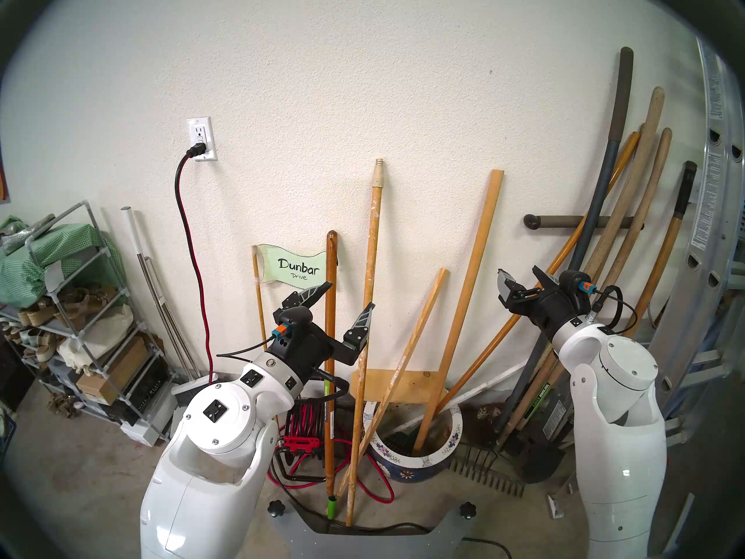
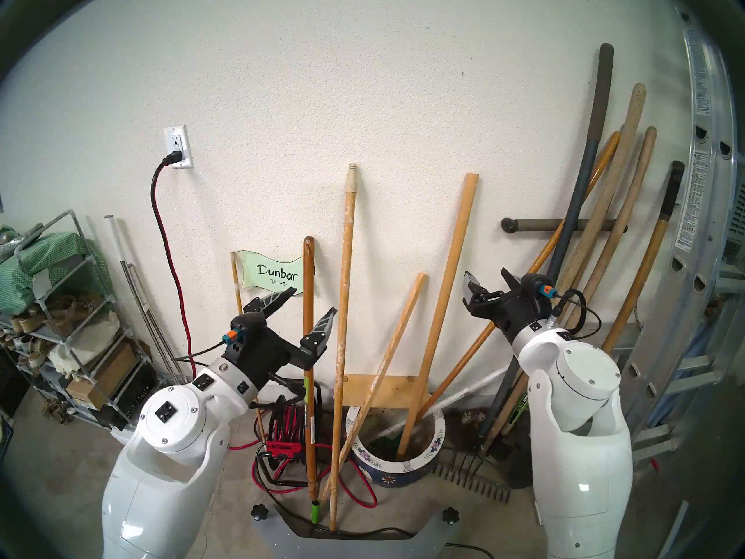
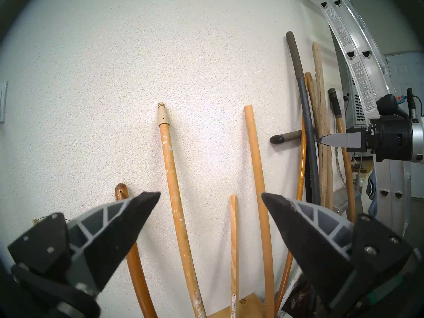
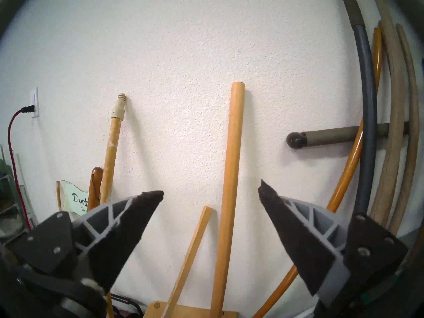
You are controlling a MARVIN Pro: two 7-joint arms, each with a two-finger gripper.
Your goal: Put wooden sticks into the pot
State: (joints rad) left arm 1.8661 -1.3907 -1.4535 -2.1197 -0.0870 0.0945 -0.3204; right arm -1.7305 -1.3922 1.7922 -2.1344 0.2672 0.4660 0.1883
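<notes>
The paint-flecked handle (image 1: pixel 369 304) leans nearly upright against the wall, long axis running from 12 to 6 o'clock, its foot on the floor just outside the pot (image 1: pixel 415 457) at about 8 o'clock from the rim. It stands just beyond the left gripper (image 1: pixel 346 304), whose jaws are spread wide and empty, and in the left wrist view it rises between the two fingers toward 12 o'clock, so the left arm is judged the nearer one for it. The right gripper (image 1: pixel 524 282) also gapes wide, holding nothing, well apart from that handle toward 3 o'clock. The thick yellow dowel (image 1: pixel 463 296) already stands in the pot, tilted toward 1 o'clock. Counted: many round wooden sticks, one pot, two grippers.
</notes>
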